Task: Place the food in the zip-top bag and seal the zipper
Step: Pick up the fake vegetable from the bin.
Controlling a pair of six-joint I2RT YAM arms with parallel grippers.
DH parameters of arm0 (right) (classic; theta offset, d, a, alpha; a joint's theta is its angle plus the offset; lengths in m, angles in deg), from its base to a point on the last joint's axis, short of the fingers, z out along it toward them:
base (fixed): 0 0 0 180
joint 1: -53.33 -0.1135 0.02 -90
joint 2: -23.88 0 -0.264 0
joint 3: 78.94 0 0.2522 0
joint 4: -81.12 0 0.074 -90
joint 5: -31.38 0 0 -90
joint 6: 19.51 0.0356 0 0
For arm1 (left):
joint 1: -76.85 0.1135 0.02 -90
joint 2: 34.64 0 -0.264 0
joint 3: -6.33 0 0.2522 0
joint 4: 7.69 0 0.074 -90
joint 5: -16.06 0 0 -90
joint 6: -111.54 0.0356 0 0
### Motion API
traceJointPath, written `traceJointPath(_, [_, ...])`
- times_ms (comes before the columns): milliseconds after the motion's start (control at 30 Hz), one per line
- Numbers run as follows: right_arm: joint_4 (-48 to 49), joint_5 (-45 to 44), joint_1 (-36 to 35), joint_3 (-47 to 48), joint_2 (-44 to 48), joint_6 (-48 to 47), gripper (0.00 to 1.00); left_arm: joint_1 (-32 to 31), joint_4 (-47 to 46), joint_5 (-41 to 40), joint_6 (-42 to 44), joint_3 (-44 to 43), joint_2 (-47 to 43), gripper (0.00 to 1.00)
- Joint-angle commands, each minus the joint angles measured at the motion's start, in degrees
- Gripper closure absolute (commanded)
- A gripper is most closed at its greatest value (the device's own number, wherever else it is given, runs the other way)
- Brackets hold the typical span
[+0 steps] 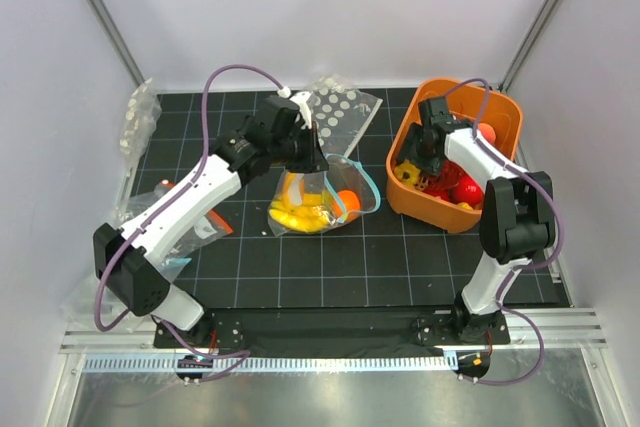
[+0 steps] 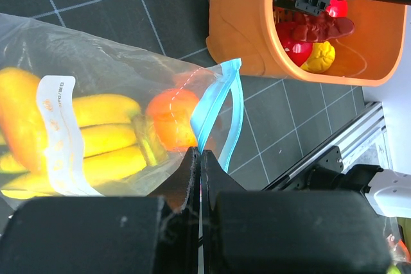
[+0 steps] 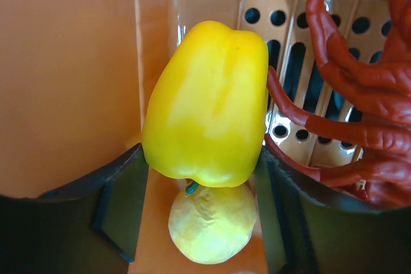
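Note:
The clear zip-top bag (image 1: 318,197) lies mid-table with its mouth held up. Inside it I see the yellow banana bunch (image 2: 109,139), the small orange (image 2: 173,117) and a yellow-orange mango-like piece (image 2: 16,120). My left gripper (image 2: 200,152) is shut on the bag's mouth edge, right where the light-blue zipper (image 2: 215,104) runs in; the zipper's two strips stand apart. My right gripper (image 3: 202,171) is down inside the orange bin (image 1: 500,112), with its pads against both sides of a yellow pepper (image 3: 209,107).
In the bin, a pale yellow round fruit (image 3: 212,222) lies under the pepper and a dark red tentacled toy (image 3: 359,94) crowds its right side. A dotted clear bag (image 1: 340,112) lies at the back, with more clear bags (image 1: 140,117) along the left edge.

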Motion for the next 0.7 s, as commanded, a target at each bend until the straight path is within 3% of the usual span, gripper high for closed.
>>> traceJointPath(0, [-0.4,-0.9,0.1,0.7,0.1,-0.8,0.55,-0.2,-1.0,-0.2,1.6,-2.8,0.2,1.00])
traceJointPath(33, [-0.4,-0.9,0.1,1.1,0.5,-1.1,0.62,-0.2,-1.0,-0.2,1.6,-2.8,0.3,1.00])
traceJointPath(133, [-0.1,-0.7,0.1,1.9,3.2,-2.5,0.69,-0.2,-1.0,-0.1,1.5,-3.1,0.7,1.00])
traceJointPath(500, [3.2,-2.0,0.0,-0.1,18.4,-9.2,0.71,-0.2,-1.1,1.2,0.8,-4.7,2.6,1.00])
traceJointPath(667, [5.1,1.7,0.0,-2.3,25.2,-10.0,0.74,-0.2,-1.1,1.0,1.4,-5.0,2.5,1.00])
